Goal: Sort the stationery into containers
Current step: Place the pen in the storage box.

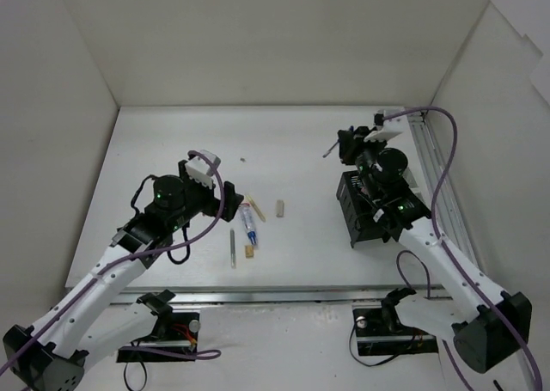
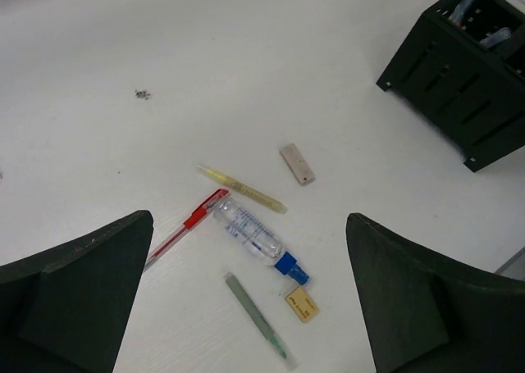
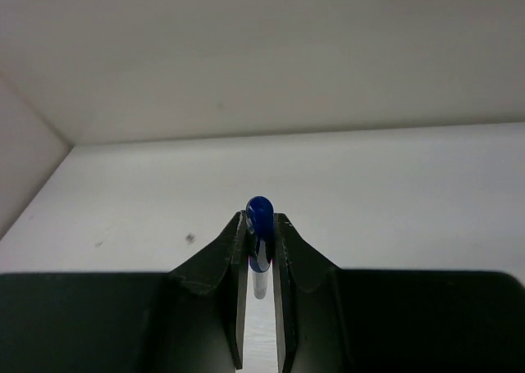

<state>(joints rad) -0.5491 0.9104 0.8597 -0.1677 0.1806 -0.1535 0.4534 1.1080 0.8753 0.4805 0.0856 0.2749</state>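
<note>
My left gripper is open and empty above a loose group of stationery on the white table. Between its fingers lie a clear blue-capped tube, a red pen, a yellow pen, a grey-green pen and two beige erasers. In the top view this group lies just right of the left gripper. My right gripper is shut on a blue pen, held in the air beyond the black mesh organiser. The white slotted box is out of view.
The organiser holds several items and stands near the table's right side by a metal rail. White walls close the table on the left, back and right. A small dark speck lies on the far table.
</note>
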